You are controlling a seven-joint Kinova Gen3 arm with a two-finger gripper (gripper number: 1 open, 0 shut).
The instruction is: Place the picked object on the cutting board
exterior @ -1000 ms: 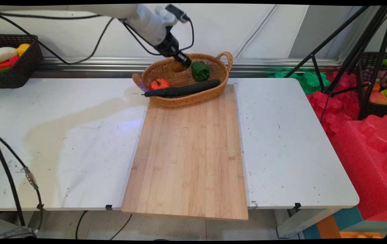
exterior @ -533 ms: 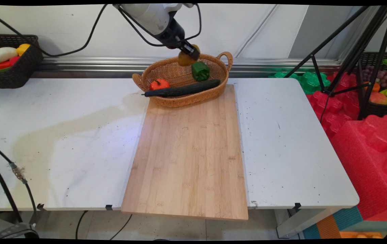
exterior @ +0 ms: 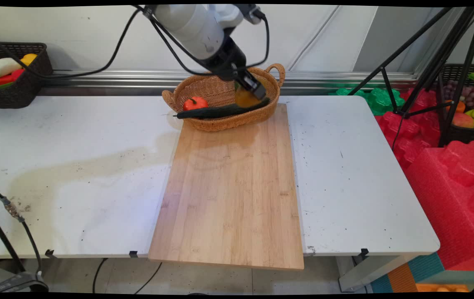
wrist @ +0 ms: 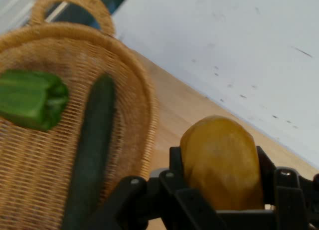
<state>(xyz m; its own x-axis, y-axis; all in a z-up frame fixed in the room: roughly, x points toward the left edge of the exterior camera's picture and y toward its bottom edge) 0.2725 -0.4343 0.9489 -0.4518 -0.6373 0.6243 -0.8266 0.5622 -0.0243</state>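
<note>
Above the wicker basket's (exterior: 204,89) front-right rim, the claw (exterior: 250,92) is clamped on a yellow-brown potato (wrist: 222,162), its two fingers pressing the potato's opposite sides, so the potato hangs clear of the basket floor and near the cutting board's (exterior: 230,187) far edge. As a judgement, carrying it well means keeping the squeeze steady and the potato high enough to pass over the rim and over the cucumber (exterior: 220,111), which lies along the basket's front lip directly beneath; a rounded, smooth skin like this could roll between the fingers if jolted. Counted in and about the basket: one potato, one cucumber, one green pepper (wrist: 31,99), one red pepper (exterior: 195,103), one basket, and one wooden board lying on the white bench (exterior: 75,166) in front of the basket.
</note>
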